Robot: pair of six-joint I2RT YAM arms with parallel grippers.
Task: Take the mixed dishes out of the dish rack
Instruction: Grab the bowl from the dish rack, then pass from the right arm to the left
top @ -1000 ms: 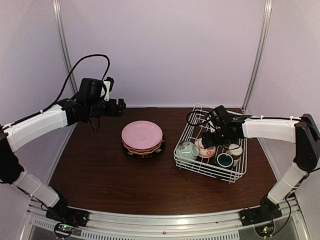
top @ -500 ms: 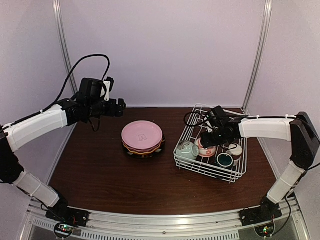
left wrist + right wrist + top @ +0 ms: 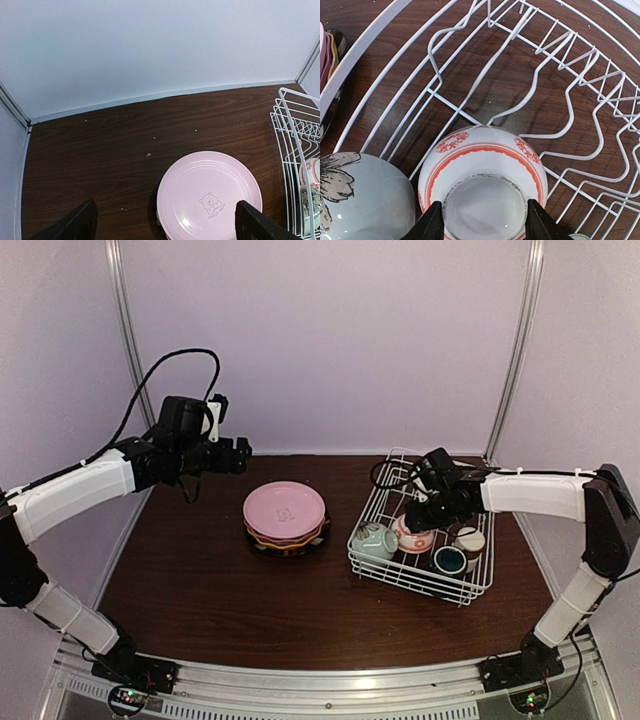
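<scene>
The white wire dish rack (image 3: 418, 582) stands at the right. A red-patterned bowl (image 3: 413, 535) lies upside down in it, next to a pale green bowl (image 3: 372, 539) and two small cups (image 3: 450, 560). My right gripper (image 3: 420, 518) reaches into the rack. In the right wrist view it (image 3: 485, 222) is shut on the red-patterned bowl's (image 3: 485, 155) foot ring, with the pale green bowl (image 3: 360, 195) to its left. A pink plate (image 3: 285, 508) tops a stack at the table's middle, over a yellow plate (image 3: 283, 536) and a black-rimmed plate (image 3: 292, 545). My left gripper (image 3: 240, 453) hangs open and empty, high at the back left.
The left wrist view shows the pink plate (image 3: 209, 195), the rack's left wall (image 3: 287, 130) and bare dark wood. Upright divider prongs (image 3: 560, 75) stand behind the bowl. Pale walls and metal posts close the back and sides.
My right gripper has shifted slightly up and back over the red-patterned bowl. The left arm has not moved.
</scene>
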